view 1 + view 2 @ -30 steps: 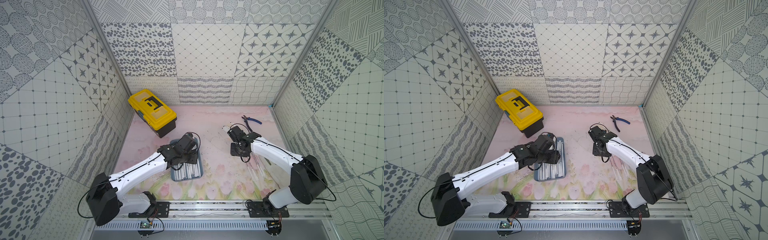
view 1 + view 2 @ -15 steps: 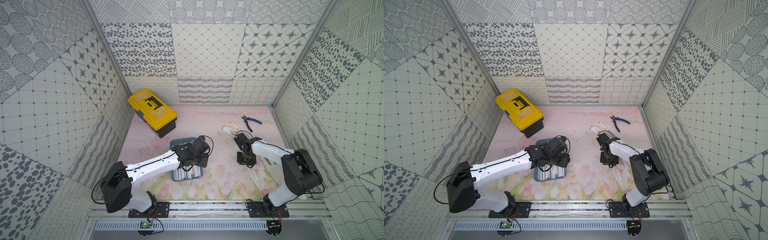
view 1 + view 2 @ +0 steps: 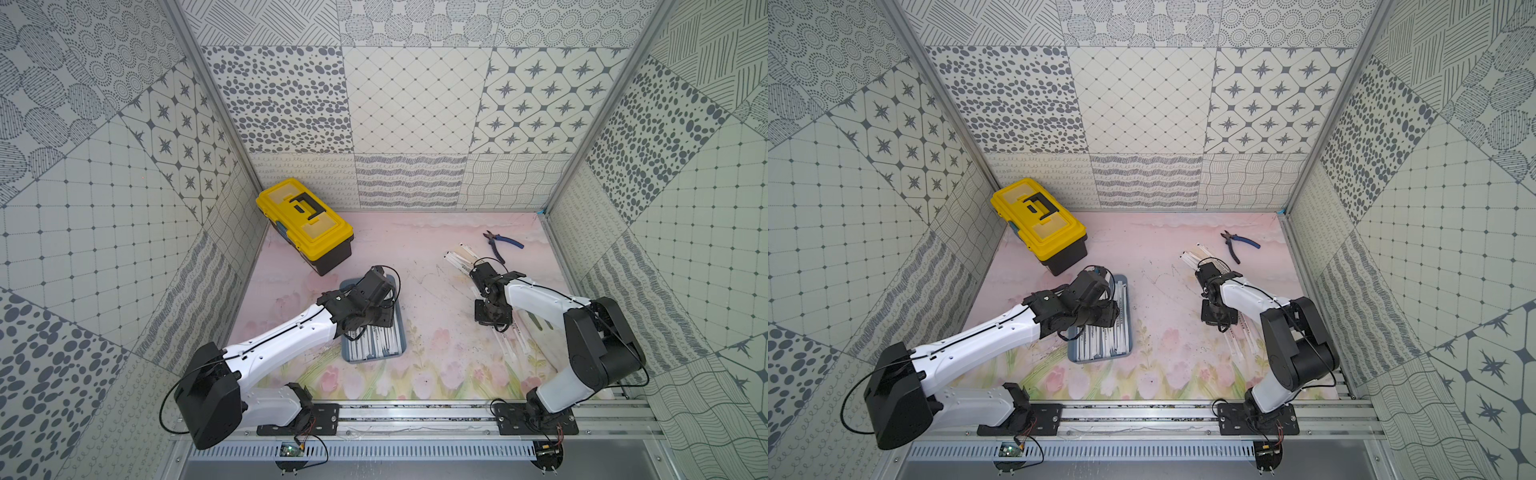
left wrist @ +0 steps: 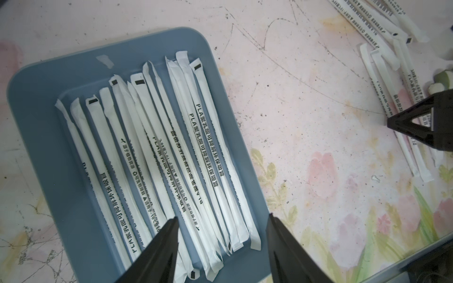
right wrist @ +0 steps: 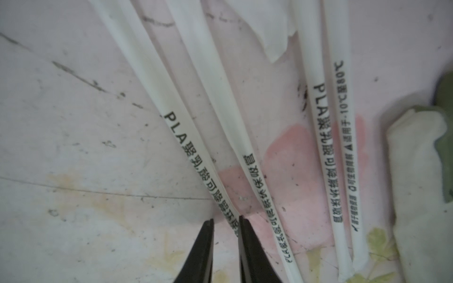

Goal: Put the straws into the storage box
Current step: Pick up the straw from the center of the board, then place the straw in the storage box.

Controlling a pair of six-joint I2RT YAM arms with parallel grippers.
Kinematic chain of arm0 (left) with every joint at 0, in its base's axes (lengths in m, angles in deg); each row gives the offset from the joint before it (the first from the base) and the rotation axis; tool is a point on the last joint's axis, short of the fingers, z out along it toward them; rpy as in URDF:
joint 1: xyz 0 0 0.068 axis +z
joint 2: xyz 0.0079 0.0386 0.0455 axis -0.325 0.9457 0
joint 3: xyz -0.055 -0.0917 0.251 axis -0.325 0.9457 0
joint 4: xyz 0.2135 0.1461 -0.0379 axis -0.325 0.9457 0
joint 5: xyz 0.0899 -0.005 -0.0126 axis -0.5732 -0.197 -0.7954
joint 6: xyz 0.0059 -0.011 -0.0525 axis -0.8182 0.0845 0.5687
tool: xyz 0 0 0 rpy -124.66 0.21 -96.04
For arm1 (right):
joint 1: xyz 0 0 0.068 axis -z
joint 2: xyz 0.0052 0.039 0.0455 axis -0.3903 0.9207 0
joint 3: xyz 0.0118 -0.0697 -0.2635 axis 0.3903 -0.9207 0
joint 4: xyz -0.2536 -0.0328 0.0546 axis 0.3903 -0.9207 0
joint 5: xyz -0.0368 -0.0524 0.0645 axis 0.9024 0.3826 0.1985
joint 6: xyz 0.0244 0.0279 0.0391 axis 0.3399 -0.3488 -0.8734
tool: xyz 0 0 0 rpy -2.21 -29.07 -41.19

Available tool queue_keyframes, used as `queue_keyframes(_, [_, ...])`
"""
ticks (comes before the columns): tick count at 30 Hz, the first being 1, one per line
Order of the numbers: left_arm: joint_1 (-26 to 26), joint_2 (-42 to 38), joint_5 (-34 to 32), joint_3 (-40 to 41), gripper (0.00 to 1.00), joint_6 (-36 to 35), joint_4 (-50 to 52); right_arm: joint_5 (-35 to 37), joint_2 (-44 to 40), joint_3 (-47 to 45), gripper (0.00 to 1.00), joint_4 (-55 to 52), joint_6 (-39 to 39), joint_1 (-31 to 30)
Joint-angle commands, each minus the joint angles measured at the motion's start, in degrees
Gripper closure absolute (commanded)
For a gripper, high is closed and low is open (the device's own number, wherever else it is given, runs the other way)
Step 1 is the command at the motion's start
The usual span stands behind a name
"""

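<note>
- Right pincer [image 5: 226, 219] open over one of the straws [image 5: 182, 137] on the surface [image 5: 73, 147]; its long axis runs ahead from the tips.
- Left pincer [image 4: 222, 216] spread, empty, over storage box [image 4: 49, 122] of lengthwise straws.

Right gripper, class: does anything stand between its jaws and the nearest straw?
Nothing visible does. The straw runs straight into the gap of the right gripper; the next straw lies outside its jaws.
</note>
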Motion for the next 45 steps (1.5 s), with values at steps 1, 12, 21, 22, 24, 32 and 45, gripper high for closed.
queue_keyframes(1, [1.02,-0.99,-0.42,1.07,0.39,-0.55,0.66,0.97,-0.48,1.39,0.77,0.28,1.58,0.99])
queue_keyframes(12, [3.17,-2.06,-0.69,1.58,0.39,-0.81,1.61,-5.15,8.14,2.22,0.81,5.99,4.31,1.31])
queue_keyframes(21, [18.4,-10.27,0.1,3.77,0.38,0.42,6.56,-1.33,4.1,17.69,0.94,1.12,-3.79,-17.3])
queue_keyframes(22, [20.06,-11.01,-0.14,3.89,0.38,0.67,7.22,-1.32,4.52,20.15,0.94,0.72,-5.85,-20.28])
queue_keyframes(24, [23.53,-12.64,-0.5,4.32,0.38,0.94,8.2,-2.34,7.53,26.49,0.94,0.53,-10.06,-26.34])
queue_keyframes(32, [28.37,-20.75,-6.46,6.35,0.39,3.32,9.98,-5.78,26.39,48.51,0.93,6.55,-19.84,-39.03])
queue_keyframes(45, [28.65,-20.88,-2.49,7.22,0.4,2.22,8.95,-10.09,46.05,70.08,0.93,-0.26,-21.19,-42.5])
